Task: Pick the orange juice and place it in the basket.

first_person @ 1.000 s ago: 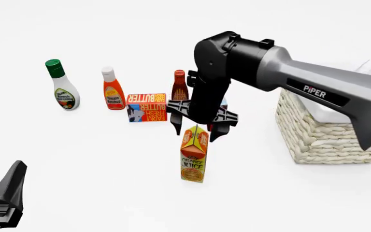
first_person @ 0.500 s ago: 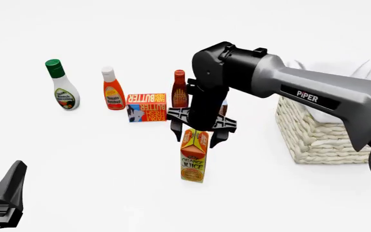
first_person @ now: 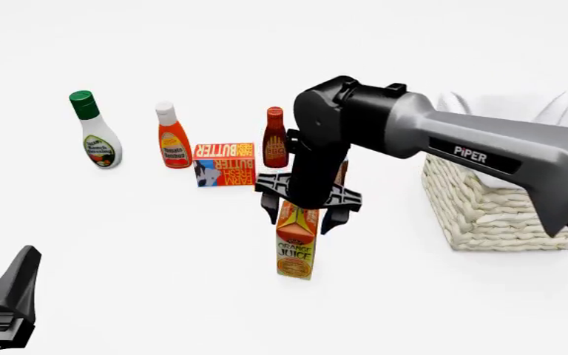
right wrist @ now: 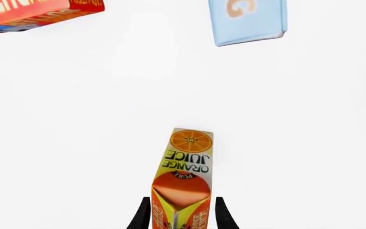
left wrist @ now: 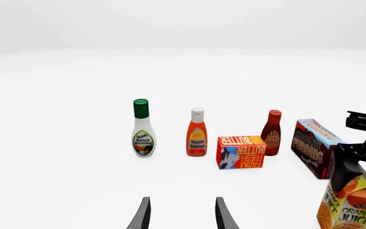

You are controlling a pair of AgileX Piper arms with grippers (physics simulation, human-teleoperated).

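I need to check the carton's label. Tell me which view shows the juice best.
Front view: the juice stands upright, label legible, only its gable hidden by the right gripper. Left wrist cuts it off at the frame edge. Right wrist looks down on its top, label foreshortened.

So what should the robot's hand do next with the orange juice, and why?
Probably close the right gripper on the orange juice. In the right wrist view its open fingers sit on either side of the carton's gable top, and the carton stands upright on the table, not yet lifted toward the basket.
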